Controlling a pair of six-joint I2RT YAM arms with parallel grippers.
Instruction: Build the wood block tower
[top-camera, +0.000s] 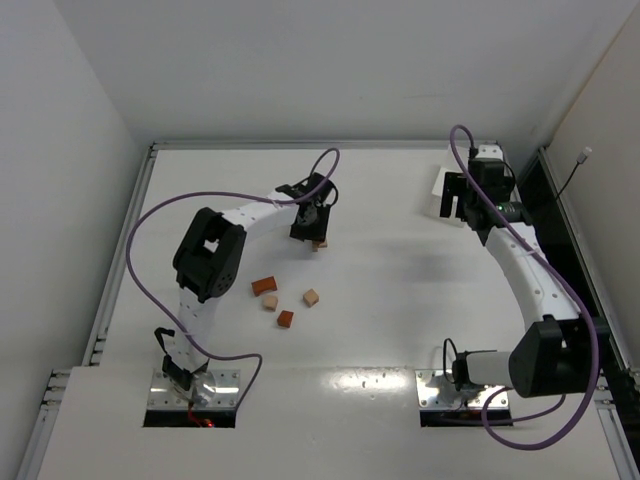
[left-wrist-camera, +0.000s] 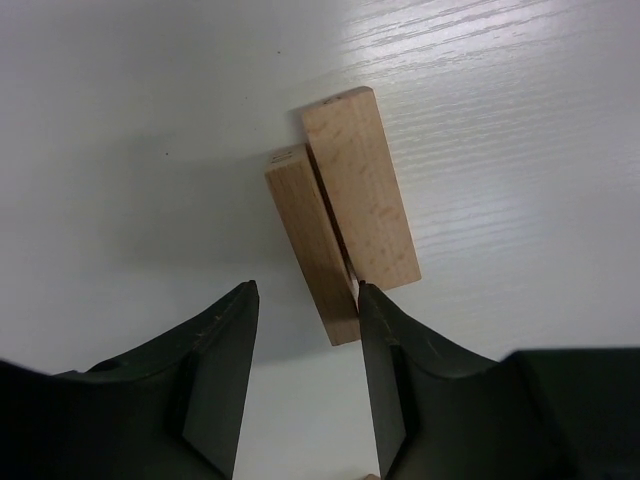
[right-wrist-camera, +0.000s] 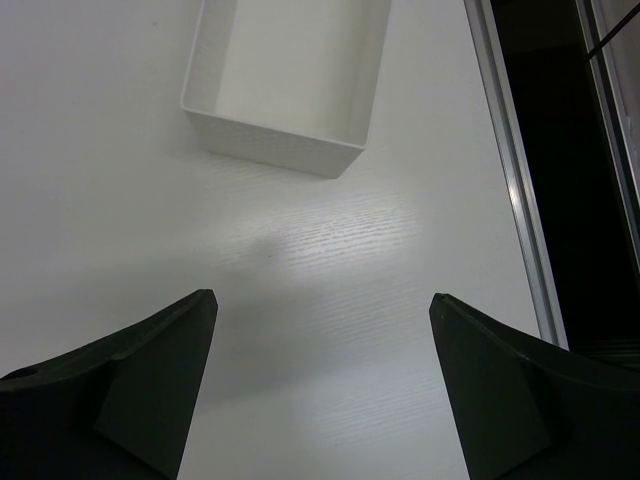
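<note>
Two pale tan bars lie side by side on the table in the left wrist view, a narrow one (left-wrist-camera: 310, 240) and a wider one (left-wrist-camera: 362, 190). My left gripper (left-wrist-camera: 305, 292) is partly open and closing around the narrow one's near end, and its right finger (left-wrist-camera: 385, 350) sits at the bars' near ends. From above, the left gripper (top-camera: 309, 228) hovers over the bars (top-camera: 320, 243). Loose wood blocks lie nearer: a reddish bar (top-camera: 264, 285), a tan cube (top-camera: 270, 302), a reddish cube (top-camera: 286, 319) and a tan cube (top-camera: 311, 297). No stacked tower shows. My right gripper (right-wrist-camera: 322, 305) is open and empty.
A white rectangular box (right-wrist-camera: 285, 80) stands at the far right of the table (top-camera: 400, 290), just beyond the right gripper (top-camera: 466, 207). A metal rail (right-wrist-camera: 510, 170) and a dark gap run along the table's right edge. Purple cables loop over both arms.
</note>
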